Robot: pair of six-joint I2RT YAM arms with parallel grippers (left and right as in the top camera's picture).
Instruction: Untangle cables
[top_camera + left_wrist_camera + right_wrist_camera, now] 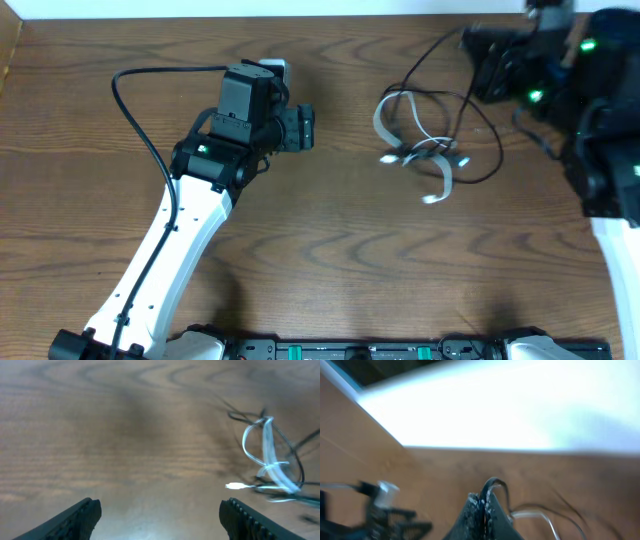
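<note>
1. Everything here is placed off the tangle of thin cords (432, 150): mostly black loops plus one flat white cable (265, 455), hanging in a loose bunch from the right jaws above the brown wood-grain table (330, 260).
2. The white-and-black left arm (170, 250) sits well to the left of the tangle. The left jaws are spread wide with nothing between them, facing the tangle but clearly apart from it. In the left wrist view the tangle is off to the upper right of the two dark fingertips (82, 516).
3. The mostly black right arm (600, 120) is past the tangle's far right side. The right jaws are pinched closed on a thin black cord (492, 484) that loops up out of them. From overhead, a black strand runs from the tangle up toward that arm.
4. The white cable's small plug end (235, 486) pokes out of the tangle's left side, in the air above the table.
5. The right wrist view is pretty blurry, so I can't tell which black strand of the tangle is the pinched one.
</note>
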